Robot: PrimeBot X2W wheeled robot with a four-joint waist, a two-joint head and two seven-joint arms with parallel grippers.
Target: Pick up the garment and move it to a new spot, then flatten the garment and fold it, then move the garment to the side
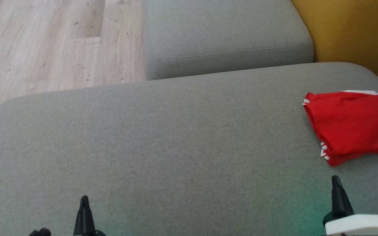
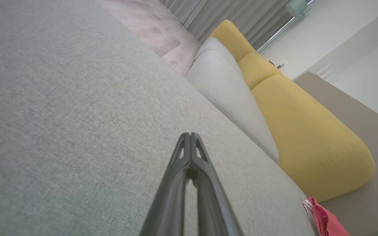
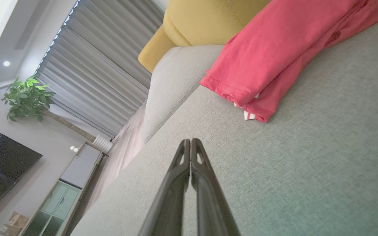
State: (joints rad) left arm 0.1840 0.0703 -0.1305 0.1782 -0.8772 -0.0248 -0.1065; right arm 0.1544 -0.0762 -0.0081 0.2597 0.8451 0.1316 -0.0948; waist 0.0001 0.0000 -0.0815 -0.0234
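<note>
A folded red garment (image 1: 353, 126) with white trim lies at the right edge of the grey sofa seat (image 1: 162, 144). In the right wrist view the garment (image 3: 274, 55) lies ahead of my fingers, apart from them; its corner (image 2: 323, 219) shows low right in the left wrist view. My right gripper (image 1: 336, 182) is shut and empty, just below the garment near the bottom right. Near the bottom left, my left gripper (image 1: 84, 200) is shut and empty over bare cushion. Both pairs of fingertips touch in the wrist views, left gripper (image 2: 190, 135) and right gripper (image 3: 190, 141).
A second grey cushion (image 1: 225, 36) sits at the back. A yellow backrest (image 1: 356, 29) rises at the top right. Wooden floor (image 1: 44, 42) lies at the upper left, beyond the seat's edge. A wide stretch of grey seat spreads left of the garment.
</note>
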